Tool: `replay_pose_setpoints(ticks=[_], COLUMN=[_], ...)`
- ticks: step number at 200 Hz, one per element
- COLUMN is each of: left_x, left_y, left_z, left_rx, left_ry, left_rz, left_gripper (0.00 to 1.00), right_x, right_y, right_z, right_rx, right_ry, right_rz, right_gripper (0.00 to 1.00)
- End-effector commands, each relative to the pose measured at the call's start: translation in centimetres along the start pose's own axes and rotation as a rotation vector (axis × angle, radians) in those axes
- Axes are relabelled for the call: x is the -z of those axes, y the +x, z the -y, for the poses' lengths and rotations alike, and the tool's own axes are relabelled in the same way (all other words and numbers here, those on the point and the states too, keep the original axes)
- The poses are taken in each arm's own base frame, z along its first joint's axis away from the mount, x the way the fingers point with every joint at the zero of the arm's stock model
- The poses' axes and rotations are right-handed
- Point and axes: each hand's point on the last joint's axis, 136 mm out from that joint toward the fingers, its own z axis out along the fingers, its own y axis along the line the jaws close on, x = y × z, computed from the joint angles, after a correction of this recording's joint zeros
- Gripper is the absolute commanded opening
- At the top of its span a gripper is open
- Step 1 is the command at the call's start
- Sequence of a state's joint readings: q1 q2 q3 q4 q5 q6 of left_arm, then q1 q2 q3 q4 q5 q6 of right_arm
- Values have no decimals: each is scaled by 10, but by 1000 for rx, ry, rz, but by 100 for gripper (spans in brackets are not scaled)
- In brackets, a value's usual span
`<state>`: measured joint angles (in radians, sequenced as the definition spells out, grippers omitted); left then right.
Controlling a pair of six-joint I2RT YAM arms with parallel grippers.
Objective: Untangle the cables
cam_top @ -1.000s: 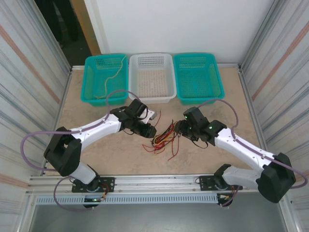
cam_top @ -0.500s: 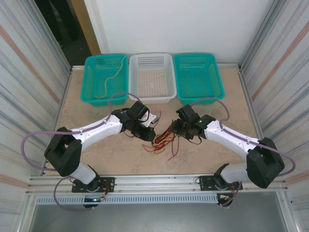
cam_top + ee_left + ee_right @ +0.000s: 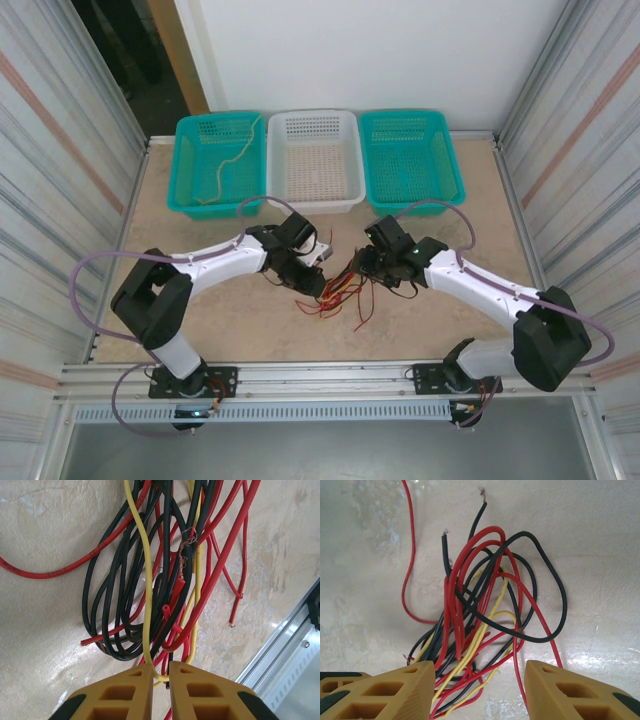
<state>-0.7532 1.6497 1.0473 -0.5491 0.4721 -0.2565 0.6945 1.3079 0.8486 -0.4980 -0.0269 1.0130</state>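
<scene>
The beige, stone-patterned table (image 3: 200,325) sits between ribbed metal walls (image 3: 60,200), with three baskets (image 3: 313,206) along its far edge. Both arms reach inward and low, meeting at the cables (image 3: 338,292), a red, yellow and black tangle mid-table. The left pincer (image 3: 160,667) is pinched together on a yellow strand. The right pincer (image 3: 480,672) stands apart, straddling the tangle's right side.

Thin loose cables (image 3: 146,580): red, black and yellow strands mixed, some tips bare copper-brown. My moulded plastic fingers (image 3: 115,700), both sets: mustard yellow, black at the outer edges. Stone-look tabletop (image 3: 240,325): beige, pale cloudy mottling. Perforated plastic baskets: left basket (image 3: 215,208) teal, middle basket (image 3: 310,205) white, right basket (image 3: 415,207) teal. My arm links (image 3: 220,265): white shells, black joints.
</scene>
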Motion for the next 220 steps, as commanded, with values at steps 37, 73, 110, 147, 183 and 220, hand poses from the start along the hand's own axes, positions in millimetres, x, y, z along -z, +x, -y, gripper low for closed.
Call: replay_pose_setpoints(ticks=[37,73,110,147,183,220], left_x=[8,-2,-7,-7,34,85], left_y=[-11,-7,-8,-9,-17,-13], left_z=[11,3,4,2,23,44], left_rx=[-10,7,15,18,-46,-148], left_ry=[18,2,17,0,-13,-41], left_rz=[26,-6,-17,-8,63,111], left_gripper=[33,26,24,10,11,22], right_x=[10,10,13,16,20,31], right_y=[0,-1,-1,0,-1,-10], right_z=[-3,-4,-4,-2,-9,-40], right_rx=[8,10,12,8,13,45], right_ry=[-11,-14,-18,-22,-52,-152], right_rz=[13,10,14,21,23,36], right_gripper=[51,50,51,51,51,53])
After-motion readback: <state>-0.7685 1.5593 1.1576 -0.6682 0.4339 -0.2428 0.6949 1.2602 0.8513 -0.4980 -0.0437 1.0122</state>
